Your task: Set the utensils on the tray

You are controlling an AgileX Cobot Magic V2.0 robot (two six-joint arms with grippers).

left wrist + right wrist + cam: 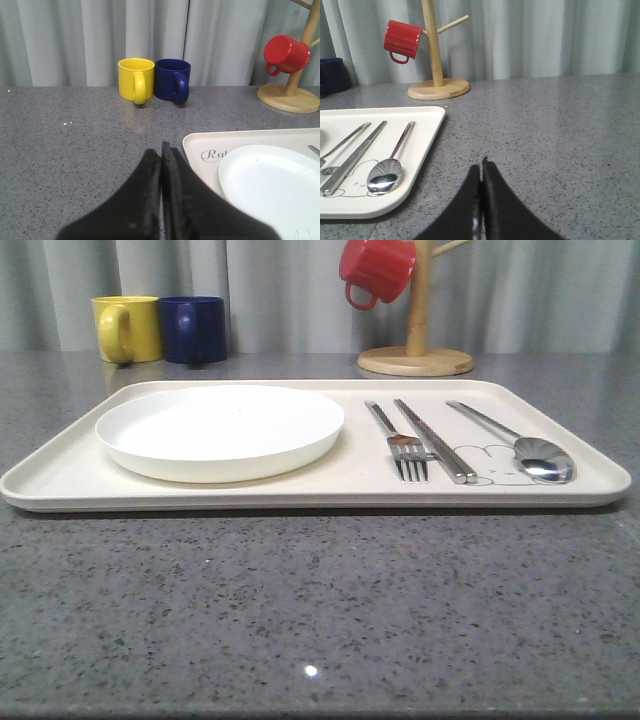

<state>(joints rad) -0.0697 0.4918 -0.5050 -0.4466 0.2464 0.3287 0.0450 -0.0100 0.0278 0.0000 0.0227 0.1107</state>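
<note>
Front view, and here's the cream tray (60, 475) sitting square across the grey speckled surface (320, 620). On its left half rests a round white plate (220, 430). Over on the right half, three pieces of silver cutlery lie side by side, only the spoon apart from the others, handles pointing away toward the curtain: the fork (400, 442) nearest the plate, the chopsticks (434, 440) pressed together as a pair in the middle, and the spoon (520, 443) on the outside, its bowl close to the tray's near rim. The chopstick tips and the spoon bowl lie over a faint grey line drawing on the tray.

Behind the tray on the left, a yellow mug (127, 328) and a dark blue mug (193, 329) stand touching. On the right stands a wooden mug tree (416, 335) with a red mug (376, 272) hung on a peg.

Left wrist view now: the left hand (161, 150) has its black fingers pressed together with nothing between them, poised above bare surface just beside the tray's corner.

Right wrist view: the right hand (480, 169) is likewise closed tight and empty, above the surface off the tray's spoon side.
</note>
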